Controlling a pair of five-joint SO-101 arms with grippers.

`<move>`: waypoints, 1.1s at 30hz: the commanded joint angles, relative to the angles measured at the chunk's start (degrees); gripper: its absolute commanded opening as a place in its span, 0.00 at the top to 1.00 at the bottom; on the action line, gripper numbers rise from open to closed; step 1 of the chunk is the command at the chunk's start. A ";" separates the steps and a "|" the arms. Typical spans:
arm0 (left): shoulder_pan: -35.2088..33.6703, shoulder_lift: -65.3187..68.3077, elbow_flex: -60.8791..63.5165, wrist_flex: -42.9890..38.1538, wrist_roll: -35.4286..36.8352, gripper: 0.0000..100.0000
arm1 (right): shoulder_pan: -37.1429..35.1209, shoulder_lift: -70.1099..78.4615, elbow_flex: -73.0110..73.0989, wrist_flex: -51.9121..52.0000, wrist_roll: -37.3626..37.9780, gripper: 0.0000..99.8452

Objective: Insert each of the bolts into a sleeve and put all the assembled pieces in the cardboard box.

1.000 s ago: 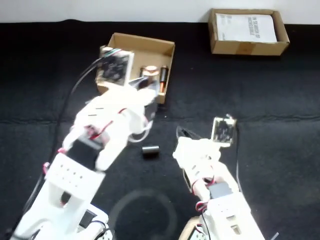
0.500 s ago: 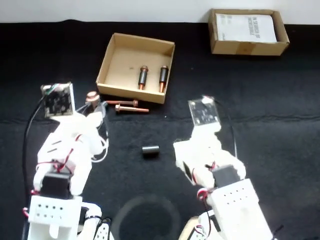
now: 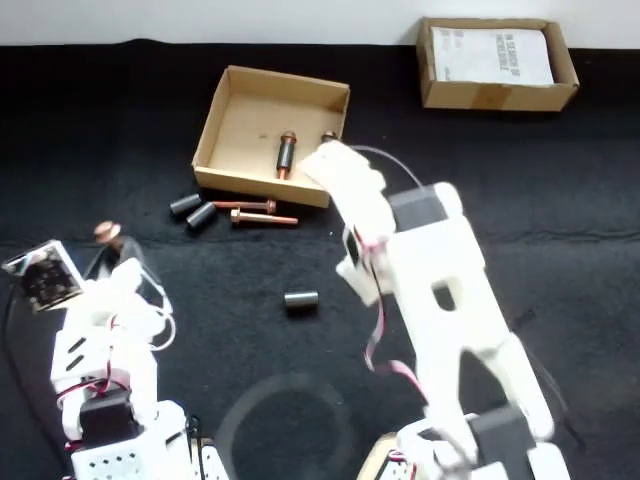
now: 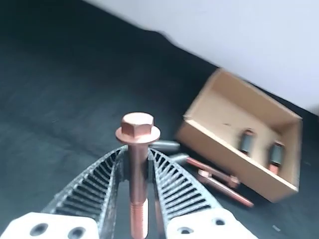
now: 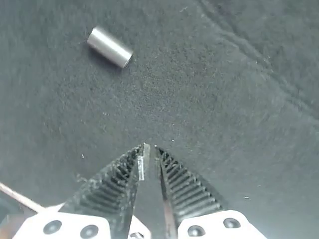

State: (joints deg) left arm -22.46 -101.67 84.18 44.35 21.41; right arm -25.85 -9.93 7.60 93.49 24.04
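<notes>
My left gripper [image 4: 135, 164] is shut on a copper bolt [image 4: 135, 169], head up; in the high view the bolt [image 3: 107, 232] is at the near left. The cardboard box [image 3: 232, 118] holds two sleeved bolts [image 4: 245, 141], [image 4: 275, 152]. Two bare bolts [image 3: 245, 206], [image 3: 265, 218] and two sleeves [image 3: 184, 204], [image 3: 201, 215] lie in front of the box. Another sleeve [image 3: 300, 299] lies mid-table. My right arm [image 3: 420, 260] stretches toward the box and partly covers one sleeved bolt. The right gripper [image 5: 149, 149] hangs shut and empty over the cloth, near a sleeve [image 5: 109, 47].
A second cardboard box [image 3: 495, 90] with a printed sheet in it sits at the far right. Black cloth [image 3: 560, 220] covers the table, with bare room on the right side and along the near edge.
The left arm drew back from the box to the near left, carrying a bolt. The right arm rose and stretched forward toward the box.
</notes>
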 commanded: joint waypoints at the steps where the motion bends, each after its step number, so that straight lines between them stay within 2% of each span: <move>1: -5.32 -1.71 -0.04 0.09 4.57 0.99 | -0.13 14.29 -17.89 7.52 4.75 0.98; 4: -6.46 -1.71 -0.04 0.09 5.98 0.99 | -0.75 22.11 -25.63 7.52 4.84 0.94; 7: -6.55 -1.71 1.10 -0.09 7.91 0.99 | -4.26 25.98 -28.70 7.43 7.12 0.89; 17: -7.52 -1.71 6.46 -0.18 9.76 0.99 | -14.46 34.51 -30.73 4.62 7.30 0.88; 22: -10.33 -1.71 8.48 -0.53 9.41 0.99 | -15.87 40.13 -31.16 1.89 10.37 0.86; 26: -10.42 -1.71 12.97 -6.15 9.32 0.99 | -16.57 42.95 -31.16 1.27 11.96 0.80; 33: -10.42 -1.71 13.05 -7.30 9.32 0.99 | -16.31 45.14 -31.16 1.27 13.19 0.79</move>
State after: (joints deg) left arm -32.40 -101.67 96.04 38.46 30.81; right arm -42.02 35.16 -21.05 94.90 36.44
